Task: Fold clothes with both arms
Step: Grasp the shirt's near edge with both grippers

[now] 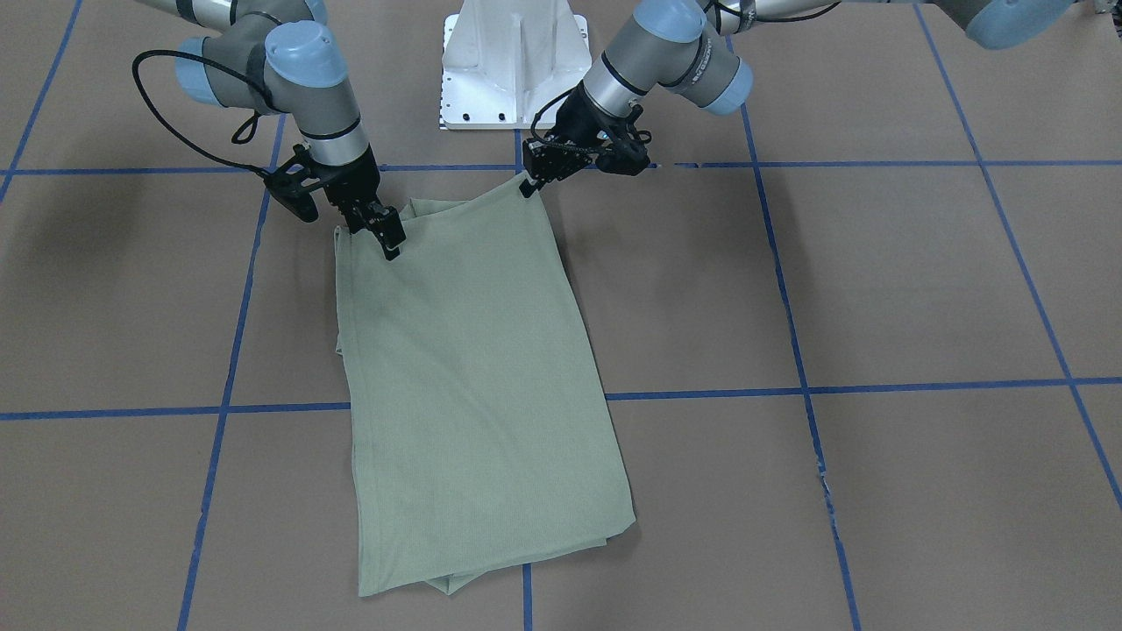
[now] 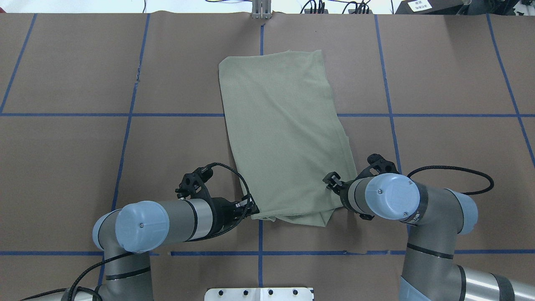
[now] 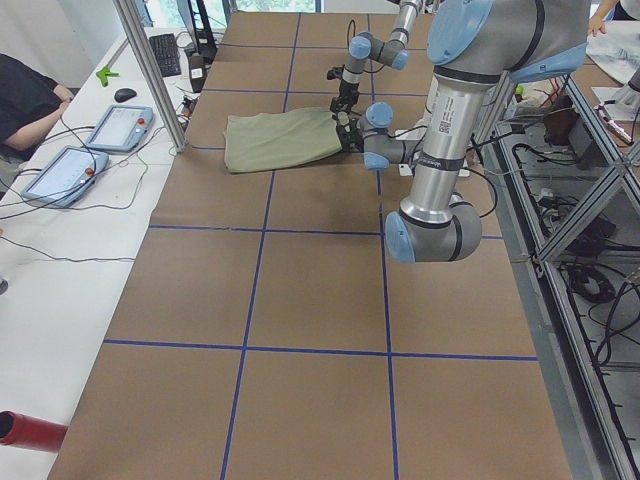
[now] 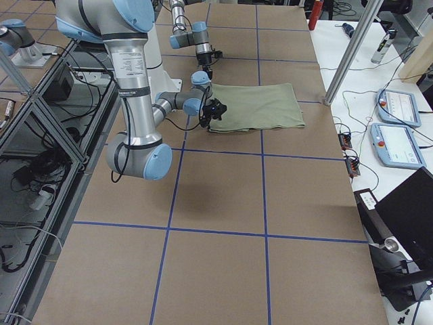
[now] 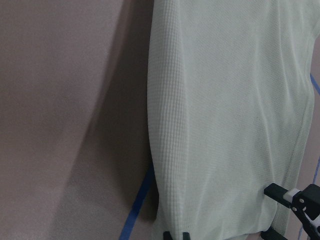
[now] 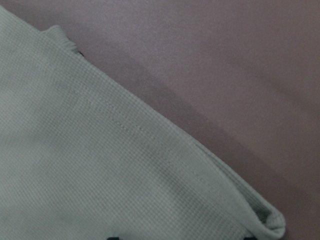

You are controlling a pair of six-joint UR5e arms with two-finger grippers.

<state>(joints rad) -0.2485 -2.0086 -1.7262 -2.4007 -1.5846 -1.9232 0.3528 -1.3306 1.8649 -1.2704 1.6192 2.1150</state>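
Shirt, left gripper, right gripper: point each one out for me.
shirt (image 2: 284, 133), overhead view, middle of the top folded layer.
left gripper (image 1: 529, 186), front-facing view, between its fingertips at the shirt's raised corner.
right gripper (image 1: 391, 248), front-facing view, between its fingertips at the shirt's other robot-side corner.

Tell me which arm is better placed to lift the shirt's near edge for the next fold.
Left, probably. The left gripper sits right at the near corner of the shirt; the right gripper sits at the other near corner, still open.

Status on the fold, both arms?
Left gripper pinching shirt at a robot-side corner, right gripper open at the other. Folded narrow, far end flat on table. Nothing seen in the way.
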